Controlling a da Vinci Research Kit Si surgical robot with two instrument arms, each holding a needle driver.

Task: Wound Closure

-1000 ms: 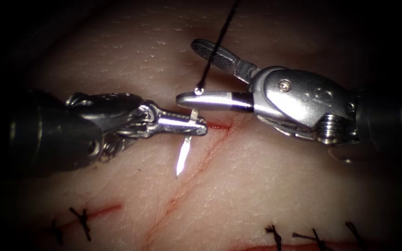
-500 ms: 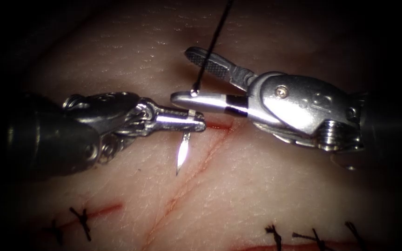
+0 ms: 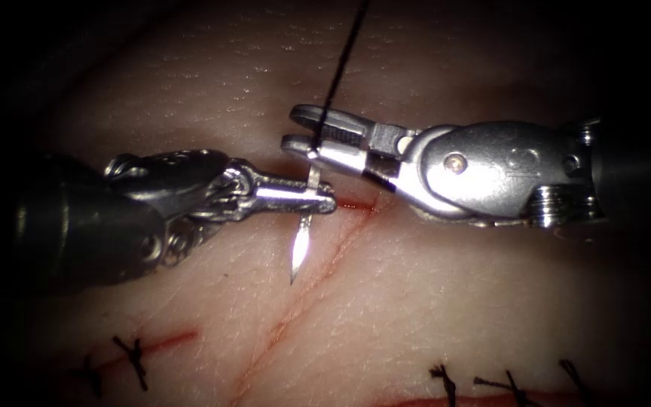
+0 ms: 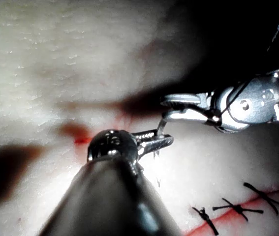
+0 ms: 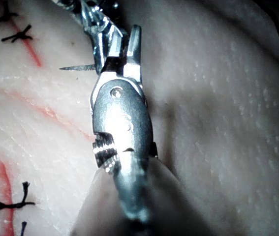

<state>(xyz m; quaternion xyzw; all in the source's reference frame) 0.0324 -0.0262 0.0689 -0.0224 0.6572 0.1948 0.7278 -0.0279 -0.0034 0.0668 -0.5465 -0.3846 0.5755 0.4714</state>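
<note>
Left tool [image 3: 307, 198]: jaws pinch the needle [image 3: 301, 243] mid-curve; its point hangs free above the tissue [image 3: 431, 301], left of the cut [image 3: 318, 279].
Right tool [image 3: 301, 134]: jaws slightly parted around the needle's tail, where the thread [image 3: 340, 53] joins.

grippers: 2 [image 3: 329, 202] [image 3: 303, 132] | needle: 1 [image 3: 300, 249] | thread: 1 [image 3: 340, 56] | stitches: 5 [image 3: 133, 358]

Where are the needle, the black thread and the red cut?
needle [image 3: 298, 252], endoscope view, on its pointed end.
thread [image 3: 340, 60], endoscope view, on its taut stretch.
cut [image 3: 318, 280], endoscope view, on its red line.
</note>
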